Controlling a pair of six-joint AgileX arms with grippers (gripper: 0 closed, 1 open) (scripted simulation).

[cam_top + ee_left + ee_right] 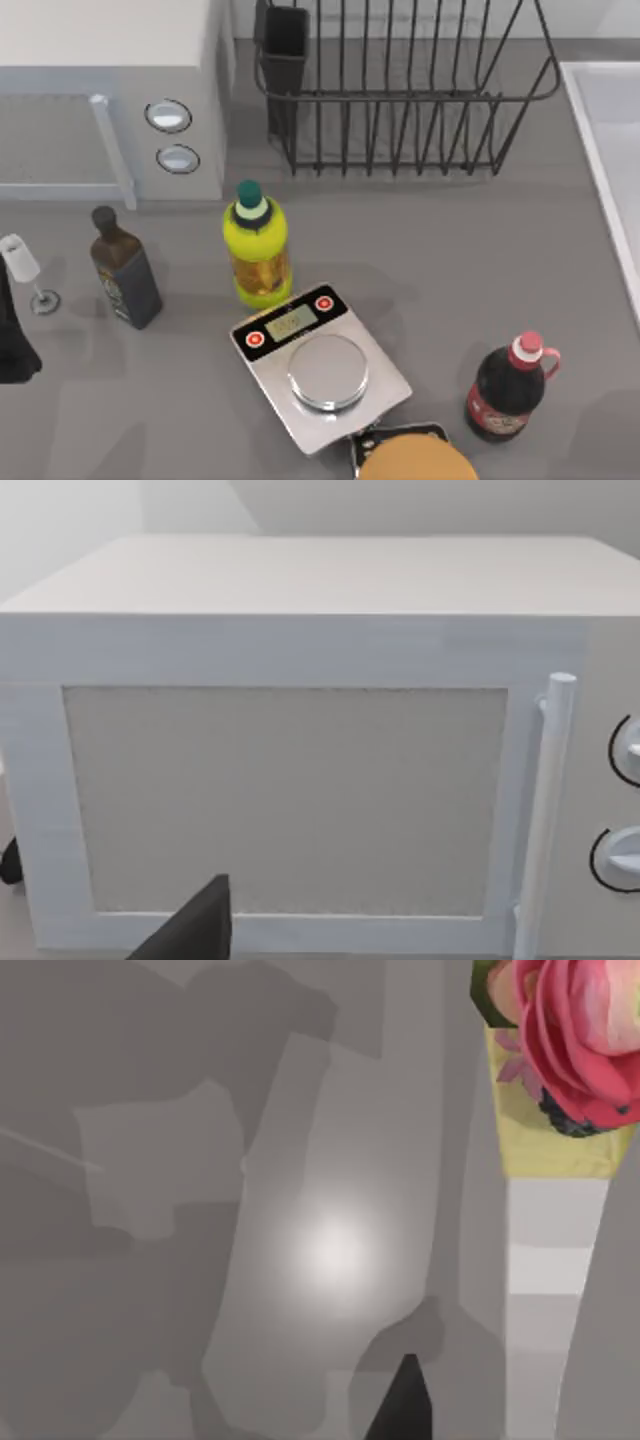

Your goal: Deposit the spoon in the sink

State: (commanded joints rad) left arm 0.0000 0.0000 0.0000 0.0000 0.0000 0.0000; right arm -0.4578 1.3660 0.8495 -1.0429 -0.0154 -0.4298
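The sink (pixel 597 150) is a pale basin with a lighter raised rim at the table's right edge, cut off by the top view's border. The spoon is out of view. My left arm (pixel 12 345) is a dark shape at the far left edge of the table. A dark part of my left gripper (pixel 195 930) pokes into the left wrist view, facing the white microwave door (pixel 285 800). A dark tip of my right gripper (pixel 400 1400) hangs over a bare grey surface in the right wrist view.
A black wire dish rack (pixel 400 90) stands at the back. A yellow bottle (pixel 258 245), a dark bottle (pixel 125 270), a stemmed glass (pixel 22 262), a steel scale (pixel 320 365) and a red-capped bottle (pixel 510 385) stand on the table. A pink flower (pixel 580 1030) sits near my right gripper.
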